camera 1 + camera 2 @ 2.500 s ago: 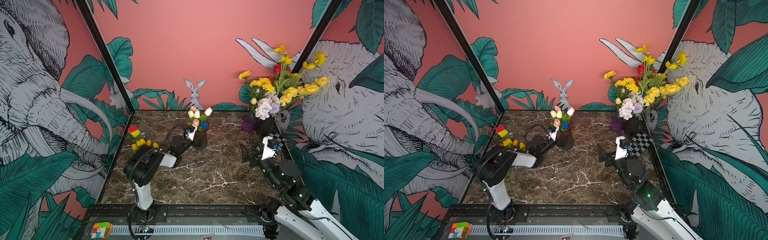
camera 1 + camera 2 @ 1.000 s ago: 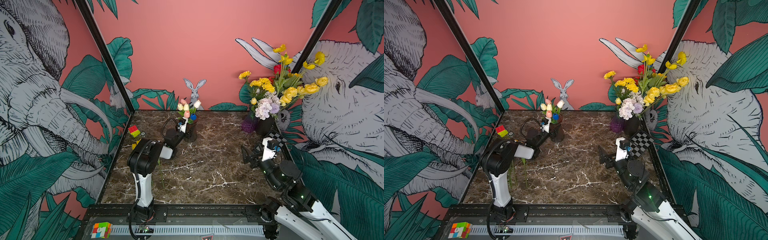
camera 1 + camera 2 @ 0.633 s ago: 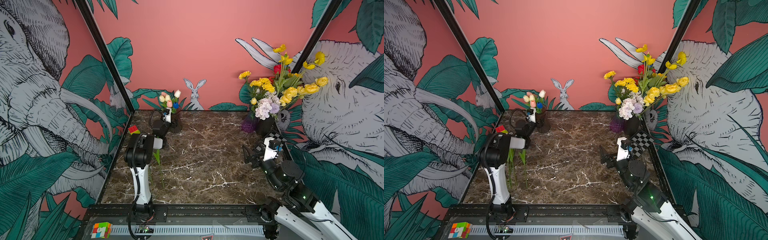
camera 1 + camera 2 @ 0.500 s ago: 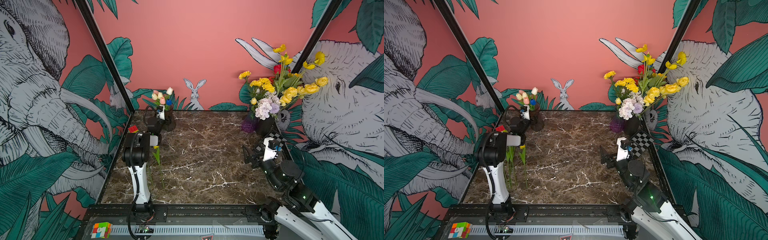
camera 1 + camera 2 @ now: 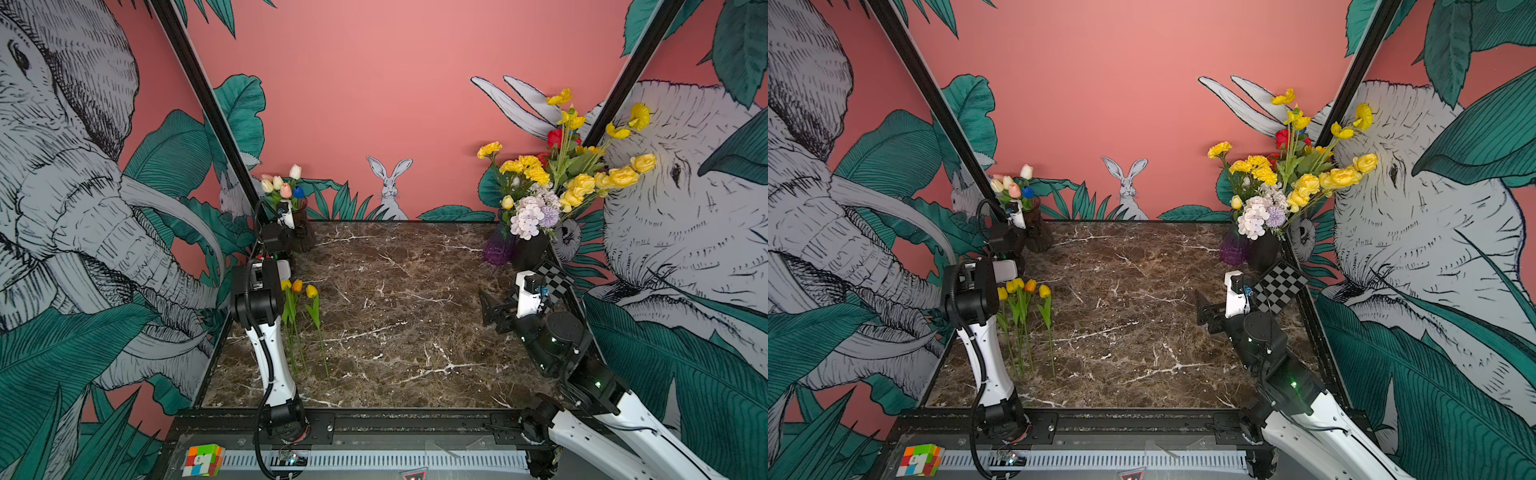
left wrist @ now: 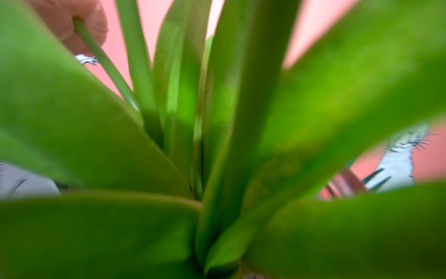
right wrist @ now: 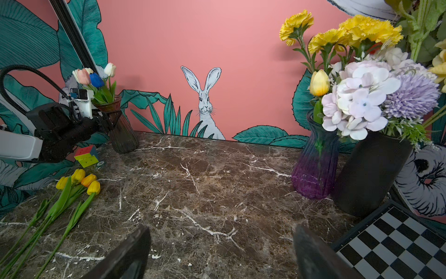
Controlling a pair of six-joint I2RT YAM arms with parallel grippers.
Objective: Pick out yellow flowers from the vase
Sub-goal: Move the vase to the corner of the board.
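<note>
Crowding black vase (image 5: 530, 251): yellow flowers (image 5: 536, 172); brown vase (image 5: 303, 237): tulips (image 5: 286, 190)

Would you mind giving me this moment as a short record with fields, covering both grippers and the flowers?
left gripper: closed on brown vase neck
right gripper: open, empty
in brown vase: white, pink, blue tulips
on table: yellow tulips, lying flat
purple vase: single yellow tulip
black vase: yellow carnations among others
</note>
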